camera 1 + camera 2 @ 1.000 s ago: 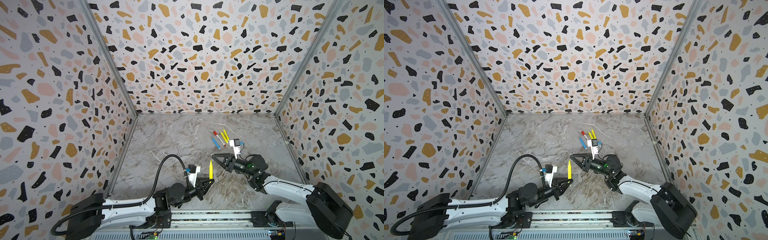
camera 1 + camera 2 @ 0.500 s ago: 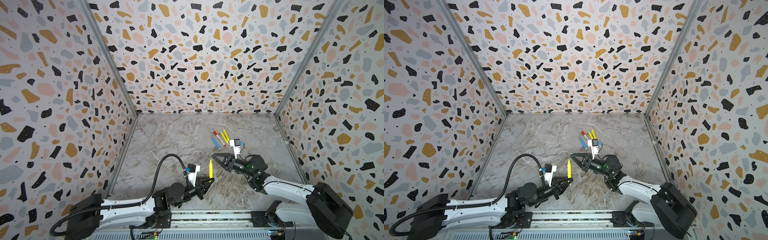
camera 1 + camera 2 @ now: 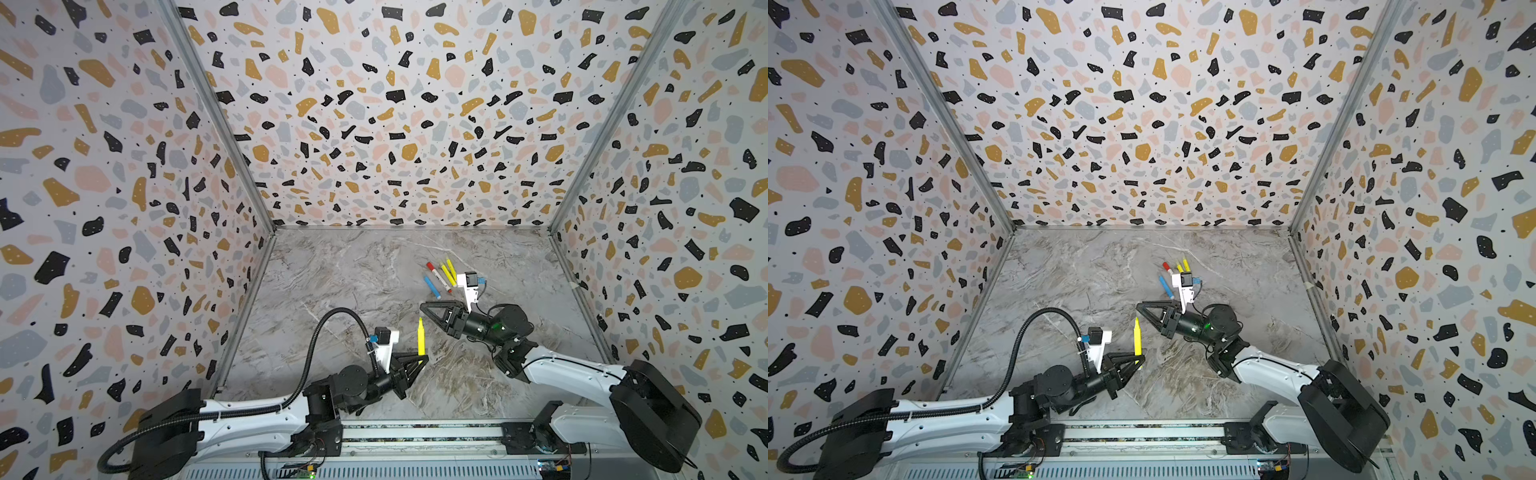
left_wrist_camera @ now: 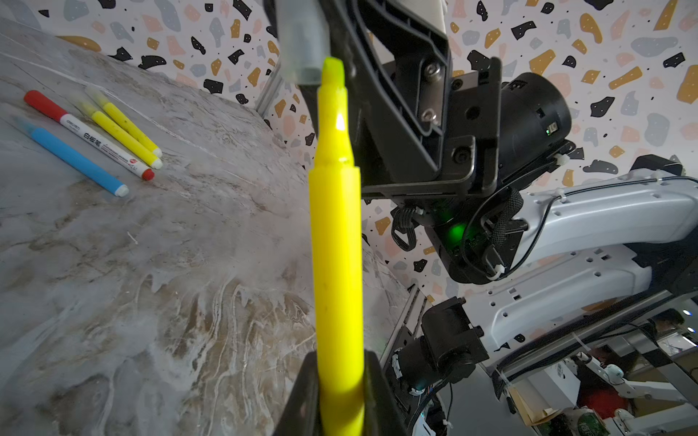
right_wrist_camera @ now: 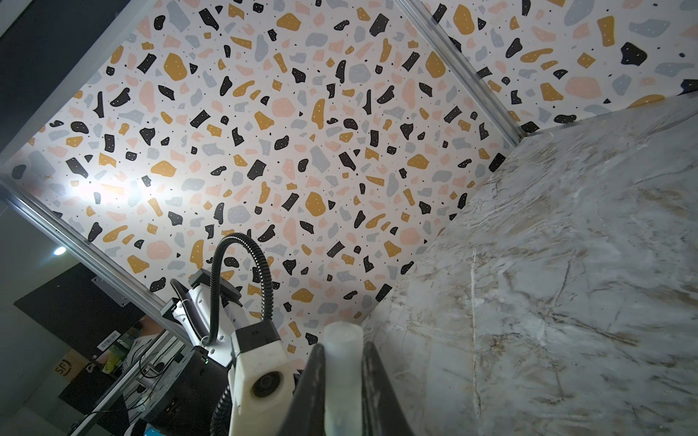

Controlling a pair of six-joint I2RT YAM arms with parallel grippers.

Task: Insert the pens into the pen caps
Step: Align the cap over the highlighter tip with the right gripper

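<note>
Standing upright in the clenched left tool (image 3: pixel 422 358), a bright yellow pen (image 3: pixel 421 338) points its chisel tip up. Beyond, the right tool (image 3: pixel 424 306) clamps a clear cap (image 4: pixel 302 41), seen only in wrist views, just beside that tip. Farther back, four pens (image 3: pixel 439 276) lie on the bench (image 3: pixel 332 270).

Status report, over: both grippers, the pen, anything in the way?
Left gripper shut on yellow pen, tip up. Right gripper shut on clear cap. Cap beside tip, not on. Nothing between.
</note>
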